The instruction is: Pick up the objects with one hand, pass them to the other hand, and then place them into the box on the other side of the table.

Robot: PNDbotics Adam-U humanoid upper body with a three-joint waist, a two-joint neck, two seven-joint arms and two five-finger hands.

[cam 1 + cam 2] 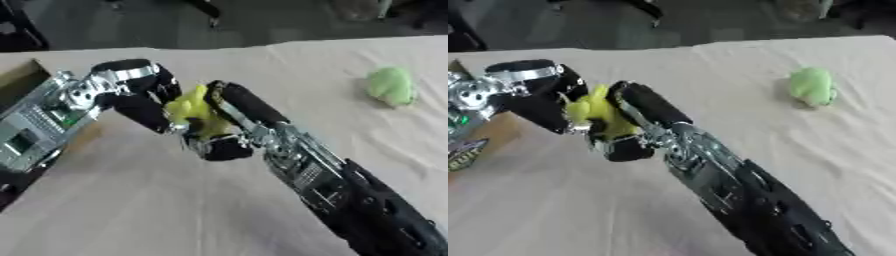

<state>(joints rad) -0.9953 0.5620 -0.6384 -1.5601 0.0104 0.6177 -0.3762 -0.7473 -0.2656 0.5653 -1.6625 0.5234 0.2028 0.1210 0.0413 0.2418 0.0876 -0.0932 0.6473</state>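
Yellow toy [194, 111] between both hands, mid-table, open cloth [157, 200] around.

My two hands meet mid-worktop [157, 200]; open cloth lies around them. Only a green lump [390, 86] sits well apart on my right.

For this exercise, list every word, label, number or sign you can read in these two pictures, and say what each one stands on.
No text can be read.
Left forearm: pale panels with small markings, too blurred to read.
Right forearm: a small pale panel, too blurred to read.
Brown box: a dark printed mark at the view's left edge, unreadable.
Yellow toy, green toy, cloth-covered table: no writing visible.
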